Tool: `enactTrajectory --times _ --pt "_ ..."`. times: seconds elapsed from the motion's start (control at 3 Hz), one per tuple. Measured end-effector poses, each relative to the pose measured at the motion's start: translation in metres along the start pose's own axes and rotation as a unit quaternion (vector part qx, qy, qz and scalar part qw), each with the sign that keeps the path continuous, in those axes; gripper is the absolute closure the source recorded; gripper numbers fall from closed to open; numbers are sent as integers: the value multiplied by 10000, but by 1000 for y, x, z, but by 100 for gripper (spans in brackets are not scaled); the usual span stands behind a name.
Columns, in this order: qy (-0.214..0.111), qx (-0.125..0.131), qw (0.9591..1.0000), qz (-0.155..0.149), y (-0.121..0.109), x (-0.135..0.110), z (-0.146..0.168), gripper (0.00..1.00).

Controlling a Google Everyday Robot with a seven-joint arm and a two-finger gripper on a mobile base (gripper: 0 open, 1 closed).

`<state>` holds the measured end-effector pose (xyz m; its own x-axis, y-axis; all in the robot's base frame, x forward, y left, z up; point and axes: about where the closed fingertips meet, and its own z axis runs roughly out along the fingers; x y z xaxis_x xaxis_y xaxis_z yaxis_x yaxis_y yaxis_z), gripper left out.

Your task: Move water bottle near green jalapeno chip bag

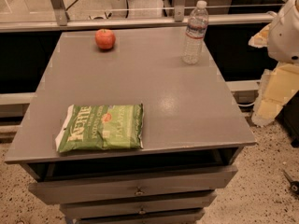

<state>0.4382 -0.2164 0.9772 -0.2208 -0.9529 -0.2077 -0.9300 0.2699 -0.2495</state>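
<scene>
The water bottle (195, 32) stands upright at the far right of the grey table top (177, 101); it is clear with a white cap and a white-and-blue label. The green jalapeno chip bag (101, 127) lies flat near the front left edge, its white lettering facing up. The two are far apart, at opposite corners of the table. My open right gripper is in view below a white rounded part of my arm (286, 31) at the right edge, beyond the table's right side.
A red apple (105, 38) sits at the far left of the table. Drawers (135, 188) are under the top, the uppermost slightly open. A metal rail (140, 22) runs behind the table.
</scene>
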Motion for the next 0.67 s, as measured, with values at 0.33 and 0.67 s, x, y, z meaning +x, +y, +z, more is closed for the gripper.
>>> enactTrajectory --times 0.33,0.67 --pt "0 1 10000 0 0 0 0 0" --pt "-147 169 9997 80 -8 2 5 0"
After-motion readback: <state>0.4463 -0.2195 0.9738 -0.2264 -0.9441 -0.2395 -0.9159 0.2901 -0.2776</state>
